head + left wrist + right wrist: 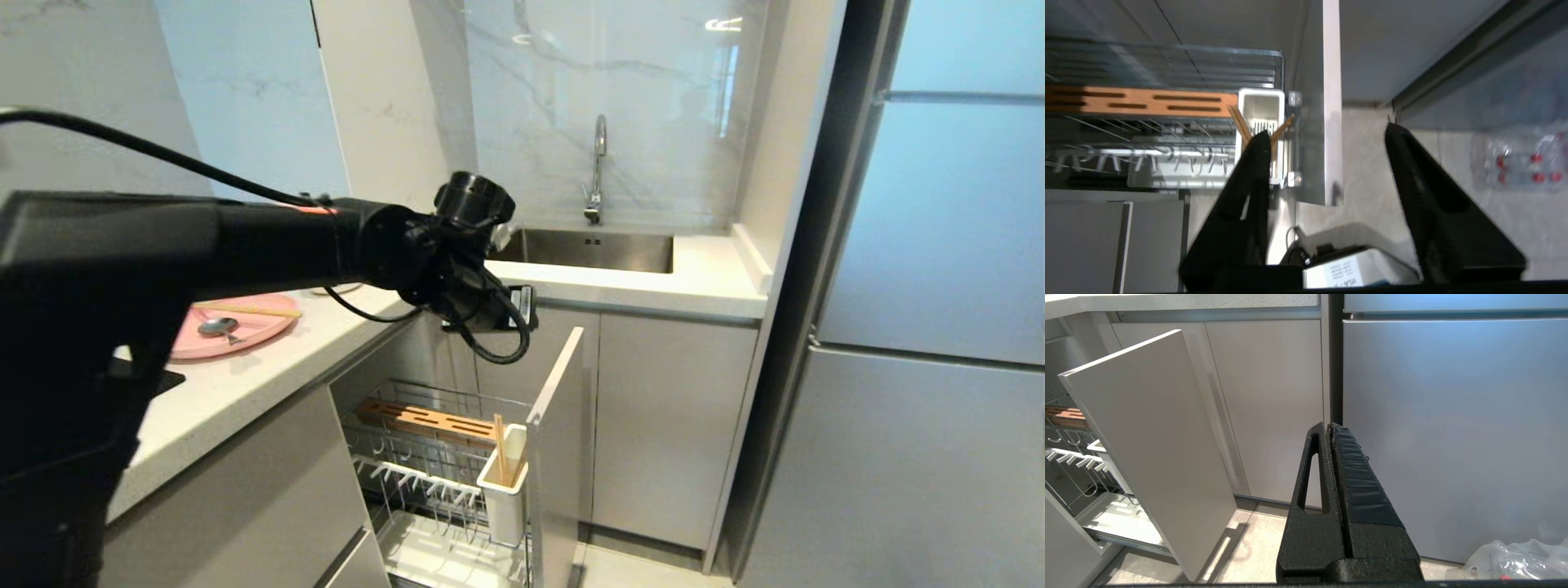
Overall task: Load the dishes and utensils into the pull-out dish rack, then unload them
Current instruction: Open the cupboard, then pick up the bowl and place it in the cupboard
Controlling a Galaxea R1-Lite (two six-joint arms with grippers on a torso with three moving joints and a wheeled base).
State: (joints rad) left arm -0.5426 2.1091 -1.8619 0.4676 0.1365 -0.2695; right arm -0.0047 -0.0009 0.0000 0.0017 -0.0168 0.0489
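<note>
Left tool (1327, 139) empty, fingers apart, above rack (424, 457); chopsticks (500, 445) upright in cup (504, 490) at five o'clock (stored tips-down). Plate (245, 331), spoon (219, 327) on surface (269, 367). Right tool (1331, 433) closed.

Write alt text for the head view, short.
The robot's left arm reaches across the frame, its left gripper above the pulled-out dish rack, where chopsticks stand in the white utensil cup. On the counter at left, a pink plate carries a spoon.
</note>
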